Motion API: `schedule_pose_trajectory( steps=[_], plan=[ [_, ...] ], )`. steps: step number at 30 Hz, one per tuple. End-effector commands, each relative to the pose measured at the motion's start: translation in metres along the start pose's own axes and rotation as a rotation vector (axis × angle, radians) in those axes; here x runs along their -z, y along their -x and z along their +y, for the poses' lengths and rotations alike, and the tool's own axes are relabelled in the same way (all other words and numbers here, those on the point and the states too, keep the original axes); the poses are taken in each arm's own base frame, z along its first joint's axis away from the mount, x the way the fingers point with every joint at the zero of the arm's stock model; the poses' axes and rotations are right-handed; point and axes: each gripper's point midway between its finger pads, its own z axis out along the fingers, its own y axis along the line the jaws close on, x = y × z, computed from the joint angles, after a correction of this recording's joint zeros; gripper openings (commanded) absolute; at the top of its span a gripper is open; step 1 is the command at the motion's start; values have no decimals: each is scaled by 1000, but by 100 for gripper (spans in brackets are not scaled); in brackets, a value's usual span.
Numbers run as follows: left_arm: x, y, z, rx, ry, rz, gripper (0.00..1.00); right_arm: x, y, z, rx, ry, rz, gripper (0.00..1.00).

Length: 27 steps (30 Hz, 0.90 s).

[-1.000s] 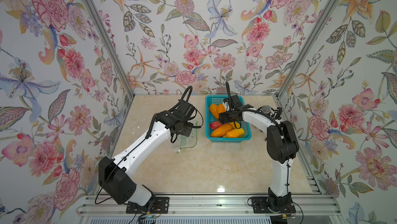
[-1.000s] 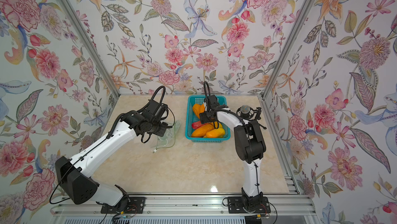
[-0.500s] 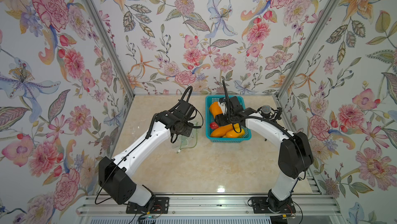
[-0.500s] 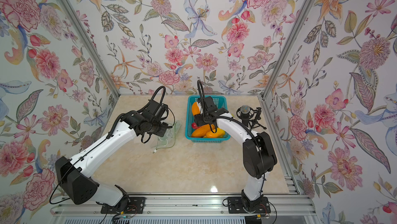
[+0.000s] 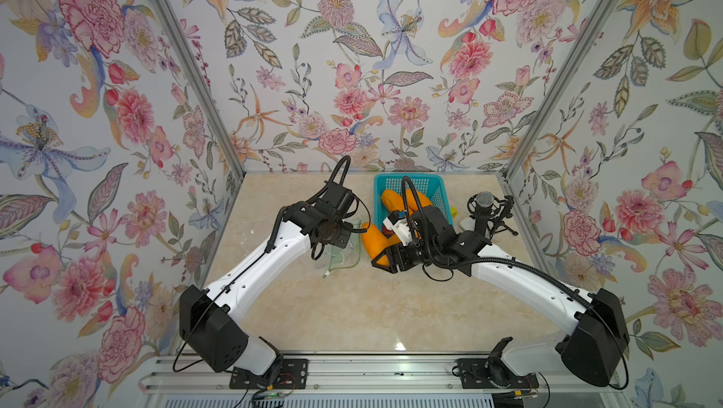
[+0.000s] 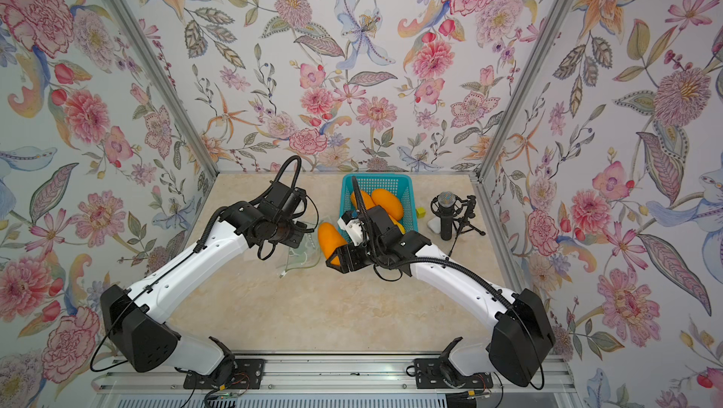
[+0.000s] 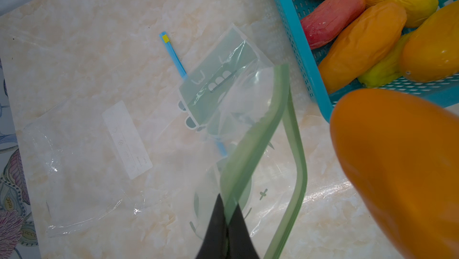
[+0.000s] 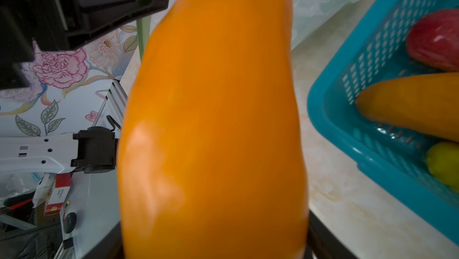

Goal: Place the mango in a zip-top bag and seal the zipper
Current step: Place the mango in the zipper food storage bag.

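An orange mango [image 5: 373,242] [image 8: 211,121] hangs above the table between the blue basket [image 5: 407,179] and the zip-top bag [image 5: 344,259]. My right gripper [image 8: 216,245] is shut on its lower end, one finger on each side. The bag [image 7: 223,111] is clear with green print and a green zipper strip. My left gripper [image 7: 227,208] is shut on one side of that strip, holding it up so the mouth gapes toward the mango [image 7: 402,170]. The mango's tip is close to the mouth but outside it.
In the basket [image 7: 298,46] lie several more mangoes, orange, one red [image 7: 332,19] and one green. A second clear bag [image 7: 74,158] lies flat beside the held one. A microphone on a stand [image 5: 483,210] is right of the basket.
My right arm has lifted the mango out of the basket and carried it left toward the bag's mouth. The left arm and the bag have stayed put.
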Motion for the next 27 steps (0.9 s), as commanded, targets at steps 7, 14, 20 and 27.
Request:
schedule_pose_trajectory(
  steps=[7,14,20,27],
  plan=[
    [15,9,-3,41,-55,-59,0,-24,1,42,-165,266,35,56],
    [23,10,-15,42,-134,-81,0,-48,23,39,-333,316,33,57],
    [28,8,-29,47,-218,-88,0,-50,60,42,-477,424,-73,56],
    [33,8,-32,54,-249,-102,0,-48,91,28,-604,448,-175,67]
  ],
)
